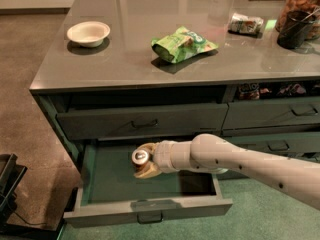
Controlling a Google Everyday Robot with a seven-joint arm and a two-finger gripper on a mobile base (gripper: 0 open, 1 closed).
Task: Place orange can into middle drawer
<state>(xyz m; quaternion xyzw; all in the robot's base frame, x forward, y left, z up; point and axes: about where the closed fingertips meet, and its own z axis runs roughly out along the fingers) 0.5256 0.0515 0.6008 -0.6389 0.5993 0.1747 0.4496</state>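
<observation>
Orange can (139, 157) in hand (143, 160) over open middle drawer (150, 204), snack bag (183, 44) above

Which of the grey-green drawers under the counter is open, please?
The middle drawer, the wide one below the closed top drawer: it alone is pulled out, showing its green floor, with the gripper holding the orange can over it.

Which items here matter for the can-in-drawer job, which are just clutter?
Job: small orange-gold drink can; open grey-green middle drawer; tool inside the drawer, gripping the can.
Clutter: white round bowl; green crinkled snack bag, both on grey countertop.
</observation>
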